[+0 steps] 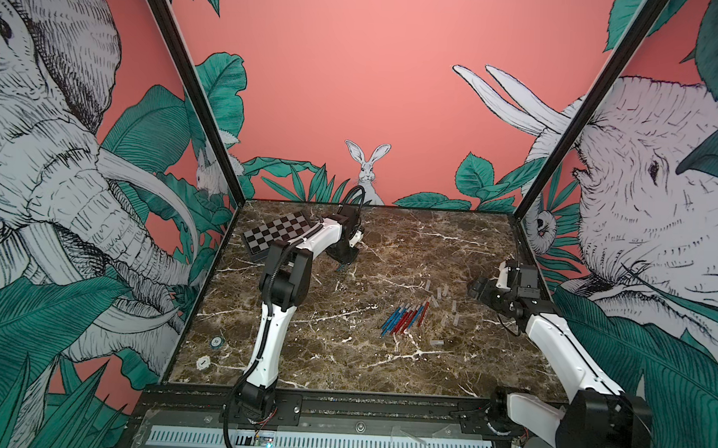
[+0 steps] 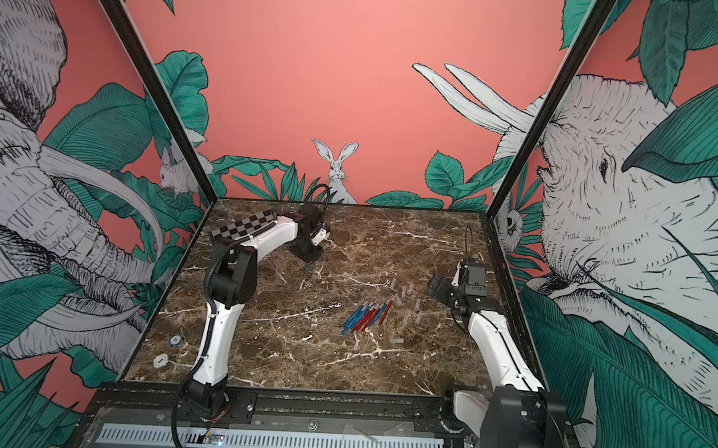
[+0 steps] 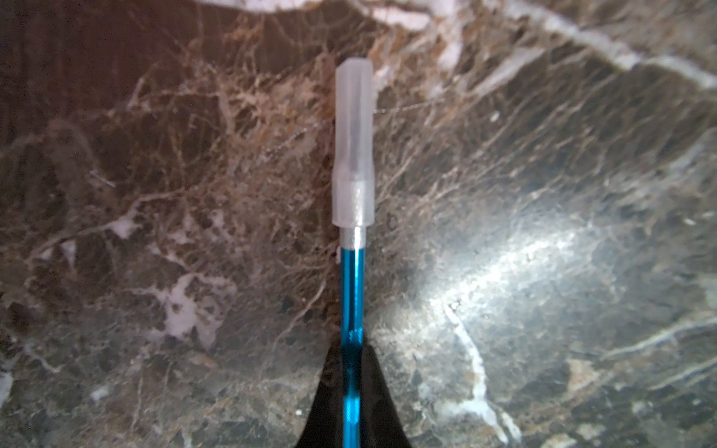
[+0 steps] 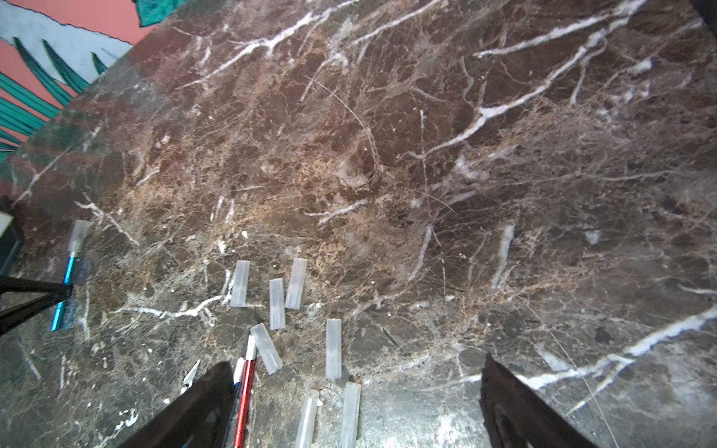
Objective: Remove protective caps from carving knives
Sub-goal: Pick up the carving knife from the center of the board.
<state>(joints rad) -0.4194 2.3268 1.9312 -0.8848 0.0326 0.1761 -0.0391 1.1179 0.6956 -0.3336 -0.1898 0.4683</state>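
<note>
My left gripper [image 3: 352, 349] is shut on the blue handle of a carving knife [image 3: 352, 294], low over the marble at the back left. Its clear protective cap [image 3: 354, 147] is on the tip. Both top views show this knife [image 1: 341, 268] [image 2: 307, 265] poking out below the left gripper [image 1: 342, 258]. A bundle of blue and red carving knives [image 1: 405, 318] [image 2: 368, 315] lies right of centre. Several loose caps [image 1: 439, 293] [image 4: 239, 283] lie beyond it. My right gripper [image 1: 477, 289] [image 4: 356, 360] hovers open above those caps, holding nothing, beside a red knife [image 4: 245, 395].
A checkered black-and-silver board [image 1: 276, 232] lies at the back left, behind the left arm. Two round tokens [image 1: 216, 342] [image 1: 203, 363] sit near the front left edge. A single cap [image 1: 436, 343] lies apart, in front of the bundle. Black frame posts border the table.
</note>
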